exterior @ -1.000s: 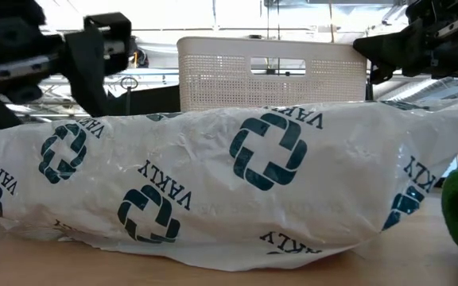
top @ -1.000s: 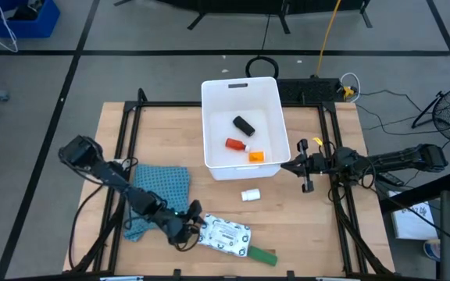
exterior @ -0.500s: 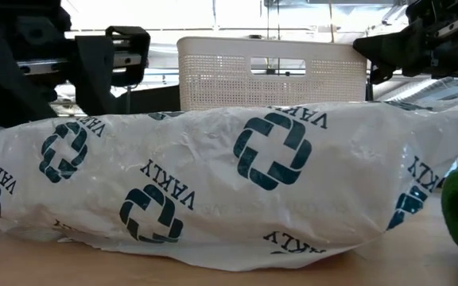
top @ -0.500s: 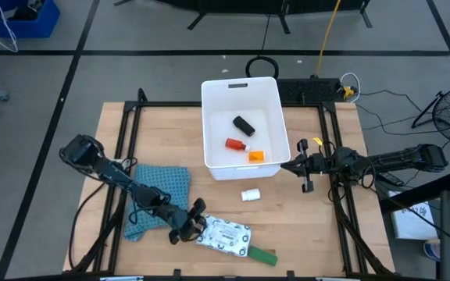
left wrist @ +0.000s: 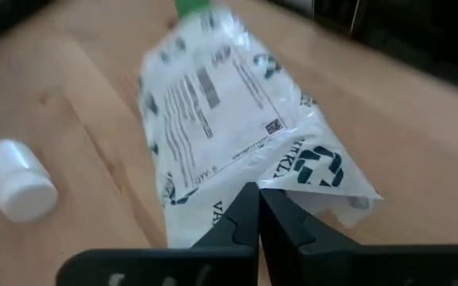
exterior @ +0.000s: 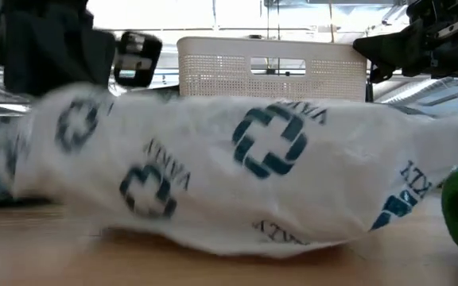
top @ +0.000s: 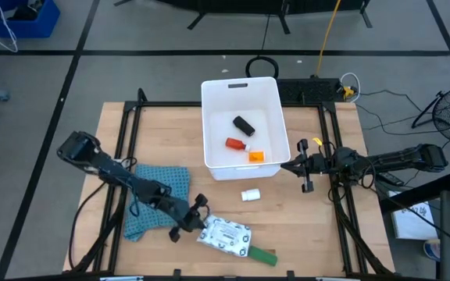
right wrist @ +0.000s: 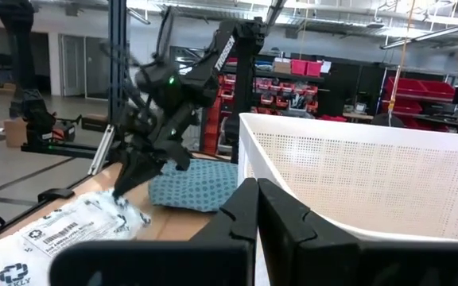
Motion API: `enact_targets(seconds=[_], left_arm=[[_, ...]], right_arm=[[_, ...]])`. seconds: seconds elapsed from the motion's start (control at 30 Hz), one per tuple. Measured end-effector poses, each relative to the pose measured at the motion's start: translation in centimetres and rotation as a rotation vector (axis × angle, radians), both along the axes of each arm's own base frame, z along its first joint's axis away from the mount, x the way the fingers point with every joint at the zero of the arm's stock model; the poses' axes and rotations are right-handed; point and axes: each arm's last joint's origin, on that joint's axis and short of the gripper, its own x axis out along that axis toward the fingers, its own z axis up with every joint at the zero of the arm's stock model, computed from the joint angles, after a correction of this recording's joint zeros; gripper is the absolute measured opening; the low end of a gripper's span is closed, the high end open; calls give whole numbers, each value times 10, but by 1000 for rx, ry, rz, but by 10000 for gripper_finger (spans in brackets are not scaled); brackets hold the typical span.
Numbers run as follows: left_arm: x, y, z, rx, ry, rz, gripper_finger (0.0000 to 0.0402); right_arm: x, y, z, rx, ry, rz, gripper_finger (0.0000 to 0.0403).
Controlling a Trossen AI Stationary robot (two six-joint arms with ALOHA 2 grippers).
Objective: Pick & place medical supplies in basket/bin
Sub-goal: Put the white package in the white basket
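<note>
- The left gripper (left wrist: 257, 208) is seen with its two dark fingers pressed together on the near corner of the white printed packet (left wrist: 221, 119).
- The packet is laid lengthwise on the wooden table (left wrist: 70, 87), with dark cross logos and a barcode label printed on it.
- A green piece (left wrist: 191, 6) is glimpsed just past the packet's far end.
- A small white cylinder (left wrist: 16, 179) is laid on its side on the wood, apart from the packet.

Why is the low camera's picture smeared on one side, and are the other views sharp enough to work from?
Low view: motion blur smears the white packet at its left end, under the left hand. Left wrist view: the packet's far end and the small white cylinder are soft. High view: sharp, evenly lit, the bin is clear.
</note>
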Motion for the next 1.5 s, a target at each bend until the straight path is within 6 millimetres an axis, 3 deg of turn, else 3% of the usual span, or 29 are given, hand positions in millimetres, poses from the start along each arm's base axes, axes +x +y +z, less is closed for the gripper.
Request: enact_targets(seconds=[0.2, 0.33, 0.5, 0.8, 1.07, 1.23, 1.4, 1.5], left_arm=[[-15, 9, 57, -152, -151, -31, 2], [-38, 20, 101, -265, -265, -43, 2], [-72, 39, 137, -285, -352, -4, 1], [-126, 77, 157, -200, -377, 196, 1], [-161, 109, 144, -235, -401, 484, 0], [-164, 123, 158, -395, -570, 750, 0], [-150, 127, 193, -512, -674, 771, 0], [-128, 130, 218, -484, -666, 782, 0]], right_arm=[[0, 0, 0, 26, 2, 5, 0], [0, 0, 0, 26, 2, 5, 0], [0, 0, 0, 25, 1, 4, 0], [0, 0, 0, 24, 1, 4, 0], [0, 0, 0, 26, 1, 5, 0], [0, 0, 0, 25, 1, 4, 0], [0, 0, 1, 24, -8, 5, 0], [0, 0, 1, 24, -10, 7, 0]])
